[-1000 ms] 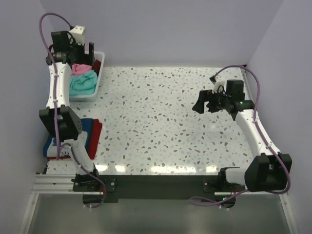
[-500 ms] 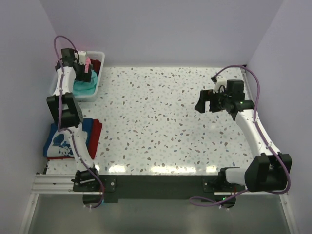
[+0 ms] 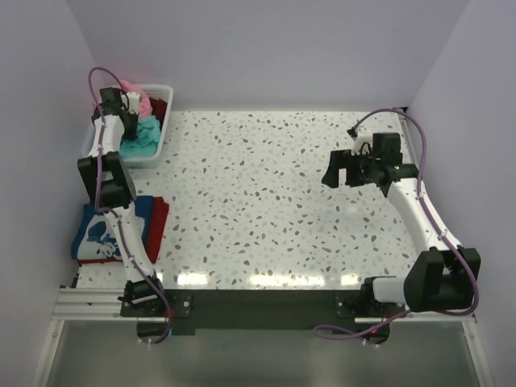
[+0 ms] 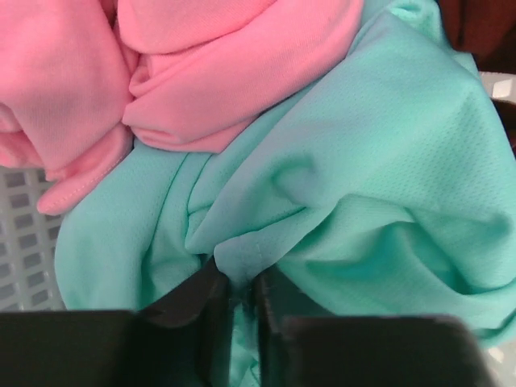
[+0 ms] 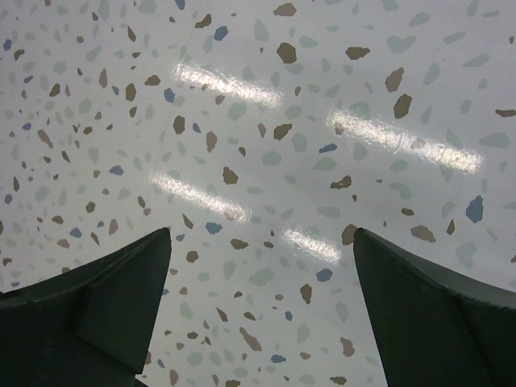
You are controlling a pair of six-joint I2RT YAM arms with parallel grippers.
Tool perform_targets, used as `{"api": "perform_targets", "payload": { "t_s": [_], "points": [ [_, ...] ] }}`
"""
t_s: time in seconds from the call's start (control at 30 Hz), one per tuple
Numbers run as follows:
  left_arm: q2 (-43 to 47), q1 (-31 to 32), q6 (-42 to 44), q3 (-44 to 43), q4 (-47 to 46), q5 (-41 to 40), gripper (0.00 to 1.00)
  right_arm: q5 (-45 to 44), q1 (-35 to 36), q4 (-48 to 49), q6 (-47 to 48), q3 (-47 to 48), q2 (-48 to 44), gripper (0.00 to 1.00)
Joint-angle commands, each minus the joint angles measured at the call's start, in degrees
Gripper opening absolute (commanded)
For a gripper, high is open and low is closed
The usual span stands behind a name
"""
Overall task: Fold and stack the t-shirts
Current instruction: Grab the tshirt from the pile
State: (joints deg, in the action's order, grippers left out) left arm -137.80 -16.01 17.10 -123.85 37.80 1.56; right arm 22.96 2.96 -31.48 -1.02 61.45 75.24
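Note:
In the white basket (image 3: 142, 162) at the back left lie a teal-green t-shirt (image 3: 143, 137), a pink t-shirt (image 3: 143, 106) and a dark maroon one (image 3: 160, 107). My left gripper (image 3: 131, 105) reaches down into the basket. In the left wrist view its jaws (image 4: 239, 286) are shut on a raised fold of the teal-green t-shirt (image 4: 363, 177), just below the pink t-shirt (image 4: 218, 81). My right gripper (image 3: 332, 173) hovers over the table at the right, open and holding nothing (image 5: 262, 234).
A folded blue t-shirt with white print (image 3: 97, 235) lies on a red one (image 3: 159, 224) at the table's left edge, beside the left arm. The basket's slatted wall (image 4: 24, 258) shows left of the cloth. Speckled tabletop (image 3: 258, 193) stretches between the arms.
My left arm dropped from above the basket into it, and its jaws closed from wide open onto the teal-green cloth. The right arm has hardly moved.

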Motion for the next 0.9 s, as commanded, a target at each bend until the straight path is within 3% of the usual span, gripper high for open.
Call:
{"api": "perform_targets", "payload": {
  "t_s": [0.0, 0.03, 0.43, 0.67, 0.87],
  "points": [
    [2.88, -0.60, -0.05, -1.04, -2.73, 3.44, 0.06, -1.34, -0.24, -0.16, 0.66, 2.45, -0.36, 0.99],
    [4.71, -0.60, -0.23, -0.95, -3.17, 3.62, 0.00, -1.34, -0.15, -0.16, 0.66, 2.45, -0.36, 0.99],
    [23.88, 1.68, -2.34, -3.23, -3.88, 12.15, 0.00, -0.90, -0.15, 1.51, -1.53, 1.92, -0.45, 0.99],
    [32.23, 13.26, -4.79, -4.90, -7.30, 11.88, 0.00, -5.47, -0.06, 2.57, -5.93, 2.44, -0.27, 0.99],
    [36.37, 22.93, -12.70, -9.21, -12.57, 18.46, 0.00, -6.79, -0.15, 5.29, -5.58, 0.34, -2.99, 0.99]
  ]
}}
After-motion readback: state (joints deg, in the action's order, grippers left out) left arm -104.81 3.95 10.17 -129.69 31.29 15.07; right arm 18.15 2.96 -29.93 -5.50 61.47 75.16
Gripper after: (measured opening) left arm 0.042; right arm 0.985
